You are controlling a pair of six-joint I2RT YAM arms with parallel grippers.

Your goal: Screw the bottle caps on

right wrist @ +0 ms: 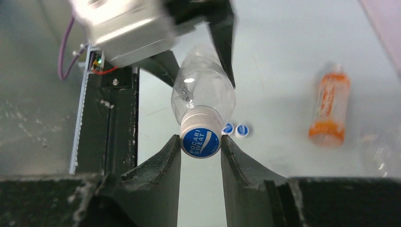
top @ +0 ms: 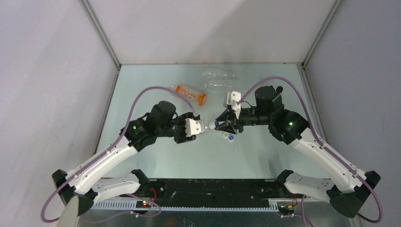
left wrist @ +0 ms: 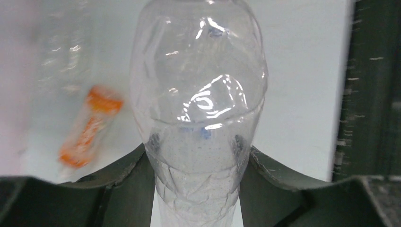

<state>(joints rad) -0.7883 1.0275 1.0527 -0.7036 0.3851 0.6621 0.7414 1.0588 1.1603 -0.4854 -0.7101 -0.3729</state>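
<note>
A clear bottle (left wrist: 198,94) lies level above the table, its body clamped between the fingers of my left gripper (left wrist: 197,156). On its neck sits a white bottle cap with a blue top (right wrist: 201,140). My right gripper (right wrist: 200,142) is shut on that cap, one finger touching each side of it. In the top view the two grippers, left (top: 202,126) and right (top: 216,125), meet nose to nose at mid-table. Two loose blue-topped caps (right wrist: 228,128) (right wrist: 242,130) lie on the table just beyond the held cap.
An orange-labelled bottle (top: 189,93) lies behind the left gripper. Two clear bottles (top: 220,74) (top: 222,85) lie near the back wall. The loose caps (top: 229,137) sit in front of the right gripper. Grey walls close in the table.
</note>
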